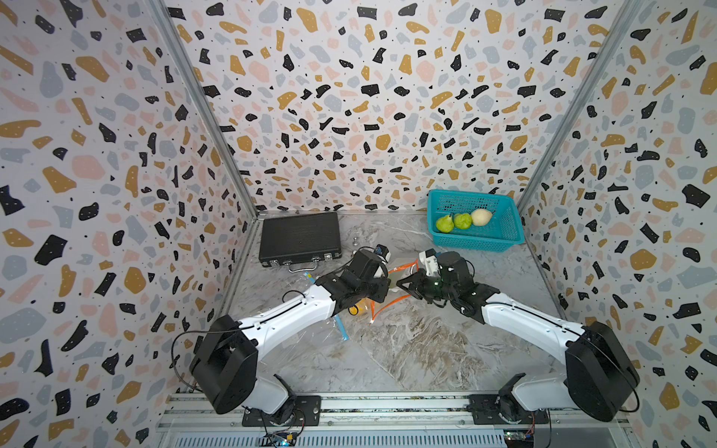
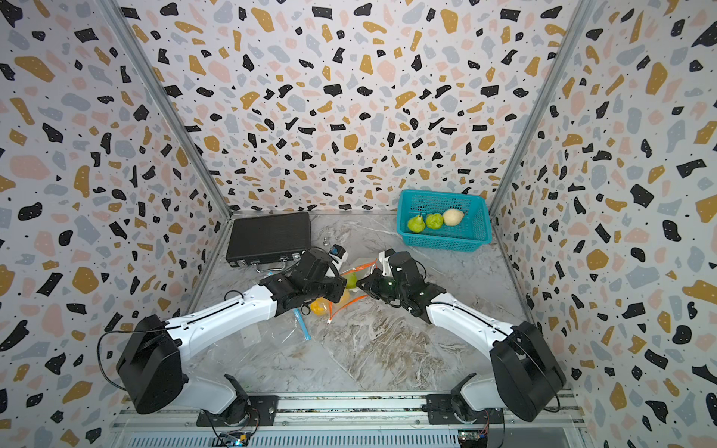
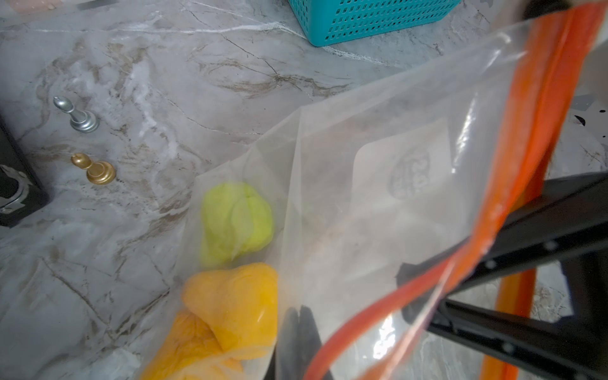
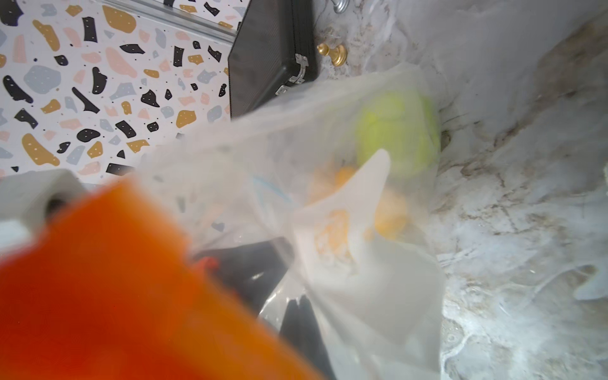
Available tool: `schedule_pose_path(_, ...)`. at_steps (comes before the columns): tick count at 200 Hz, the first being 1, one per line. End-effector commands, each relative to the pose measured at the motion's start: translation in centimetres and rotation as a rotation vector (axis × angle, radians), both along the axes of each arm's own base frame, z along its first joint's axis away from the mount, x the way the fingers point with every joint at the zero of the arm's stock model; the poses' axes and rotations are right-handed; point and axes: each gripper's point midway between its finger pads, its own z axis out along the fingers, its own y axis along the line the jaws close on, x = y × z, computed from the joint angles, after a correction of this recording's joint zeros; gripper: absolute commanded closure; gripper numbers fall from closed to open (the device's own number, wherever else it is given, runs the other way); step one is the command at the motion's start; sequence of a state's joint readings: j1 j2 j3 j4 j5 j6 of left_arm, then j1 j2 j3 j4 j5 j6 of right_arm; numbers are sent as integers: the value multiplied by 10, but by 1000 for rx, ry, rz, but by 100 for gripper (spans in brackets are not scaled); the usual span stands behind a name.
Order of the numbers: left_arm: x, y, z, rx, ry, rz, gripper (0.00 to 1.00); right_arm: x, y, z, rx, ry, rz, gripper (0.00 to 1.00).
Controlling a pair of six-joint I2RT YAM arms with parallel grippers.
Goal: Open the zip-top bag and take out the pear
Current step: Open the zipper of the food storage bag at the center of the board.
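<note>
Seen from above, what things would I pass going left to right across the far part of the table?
Black case → small chess pieces → teal basket.

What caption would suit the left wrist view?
Clear orange-zip bag with a green pear and yellow fruit inside, marble table behind.

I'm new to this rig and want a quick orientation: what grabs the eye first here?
The left gripper and right gripper meet mid-table, both pinched on a clear plastic zip-top bag with an orange seal, holding a green pear and yellow fruit. At the far right corner, a teal plastic basket holds three loose fruits.
</note>
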State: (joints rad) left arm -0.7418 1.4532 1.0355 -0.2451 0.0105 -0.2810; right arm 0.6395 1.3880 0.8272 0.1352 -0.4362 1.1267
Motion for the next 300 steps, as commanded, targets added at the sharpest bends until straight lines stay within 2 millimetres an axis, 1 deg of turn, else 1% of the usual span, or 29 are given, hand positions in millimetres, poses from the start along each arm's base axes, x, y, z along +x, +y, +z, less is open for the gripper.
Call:
schedule_pose_path(1,0,-4,9,-44,-27,1,95,5,5,12,6,-35,-4,100)
schedule_pose_path(17,1,-3,13,-53,-38,11,95,1,2,-10,-44,1,9,100)
schedule_pose_path(36,-1,-3,19,-73,-40,13,95,-6,1,-36,-58,49,23,100)
schedule_pose_path(50,-4,-7,26,-95,-44,-1,95,-11,-3,-46,-97,53,42,100)
schedule_pose_path(62,-8,-11,31,-108,-46,-12,95,-16,-11,-55,-160,54,51,100)
schedule_pose_path(72,-12,-15,30,-118,-35,-20,95,-20,-18,-60,-204,51,55,100)
schedule_pose_path(83,-18,-20,28,-126,-18,-32,95,-22,-21,-61,-227,42,67,100)
schedule_pose_path(86,-17,-24,32,-144,-32,-38,95,-25,-24,-65,-244,57,68,100)
schedule_pose_path(92,-19,-28,32,-147,-34,-44,95,-27,-28,-68,-265,60,66,100)
schedule_pose_path(105,-23,-33,32,-146,-35,-51,95,-29,-34,-65,-282,44,58,100)
schedule_pose_path(117,-26,-37,32,-150,-35,-54,95,-30,-35,-54,-246,1,50,100)
schedule_pose_path(125,-27,-40,32,-148,-35,-56,95,-33,-34,-44,-212,-14,48,100)
schedule_pose_path(131,-28,-41,30,-142,-36,-55,95,-31,-30,-29,-170,-55,51,100)
schedule_pose_path(159,-30,-45,21,-126,-24,-49,95,-43,-29,12,-72,-98,68,92)
schedule_pose_path(161,-31,-46,21,-127,-25,-49,95,-46,-31,10,-83,-82,71,92)
schedule_pose_path(178,-30,-47,20,-136,-25,-41,95,-53,-35,19,-81,-63,75,90)
schedule_pose_path(188,-30,-49,20,-138,-26,-38,95,-57,-37,18,-77,-38,67,90)
schedule_pose_path(201,-30,-51,20,-140,-28,-38,95,-60,-40,10,-85,-9,51,91)
schedule_pose_path(213,-30,-52,19,-144,-29,-37,95,-59,-44,5,-92,-10,15,92)
schedule_pose_path(237,-34,-59,22,-168,-23,-46,95,-48,-47,3,-105,-28,-40,90)
schedule_pose_path(248,-37,-61,27,-184,-26,-52,95,-40,-47,-5,-135,-22,-64,90)
schedule_pose_path(259,-40,-64,37,-209,-38,-57,95,-33,-40,-12,-130,-12,-65,90)
schedule_pose_path(260,-40,-64,37,-209,-40,-58,95,-31,-38,-11,-120,-17,-63,90)
schedule_pose_path(262,-38,-63,40,-212,-47,-40,96,-29,-36,-9,-113,-26,-62,90)
schedule_pose_path(277,-40,-52,41,-175,-59,-7,96,-22,-32,-16,-125,-23,-61,90)
schedule_pose_path(300,-46,-40,44,-198,-72,9,96,-19,-31,-27,-136,-29,-55,87)
